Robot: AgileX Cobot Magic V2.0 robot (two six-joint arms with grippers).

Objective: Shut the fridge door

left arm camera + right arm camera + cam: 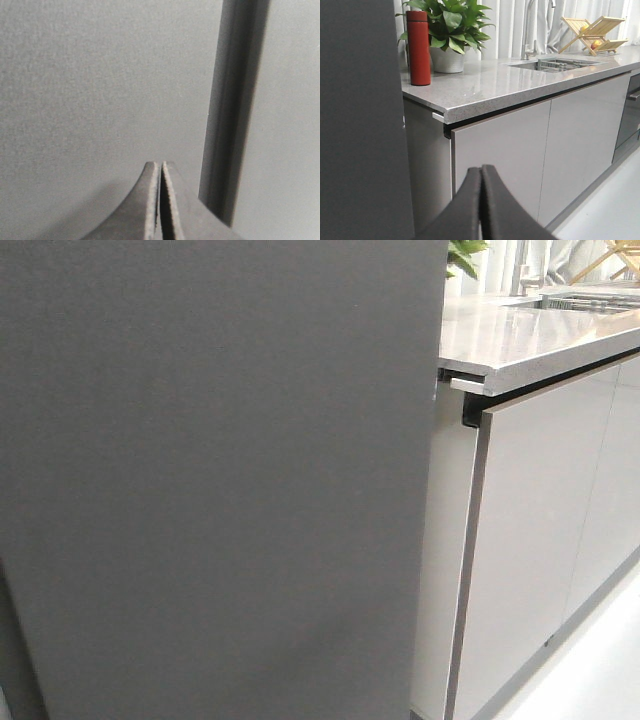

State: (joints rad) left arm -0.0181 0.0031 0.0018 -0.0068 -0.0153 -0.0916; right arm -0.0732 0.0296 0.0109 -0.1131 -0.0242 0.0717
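Fridge door fills most of the front view: a flat matte dark grey face, cut off at the top, left and bottom, with no handle or edge detail to be made out. Neither arm shows in that view.

Left gripper, seen from its own wrist camera, has both fingers pressed together with nothing between them, tips right up against the same grey surface; actual contact cannot be told. Just beside the tips a dark vertical seam runs between two grey panels. Which side is the door and which the fixed panel cannot be told from there.

Right gripper is also pinched closed on nothing, held out in open air in front of the cabinet fronts, glossy light grey. The dark door edge cuts off that view's near side.

Beyond the door, a speckled grey countertop overhangs the cabinets, with a dark gap under its lip. On it, nearest, a red bottle stands upright, just beside a potted plant in a pale pot. Farther along, a sink holding a wire rack, with a tap behind it. At the far end, a wooden dish rack; something small sits in it, too small to identify. Pale curtains close off the back.
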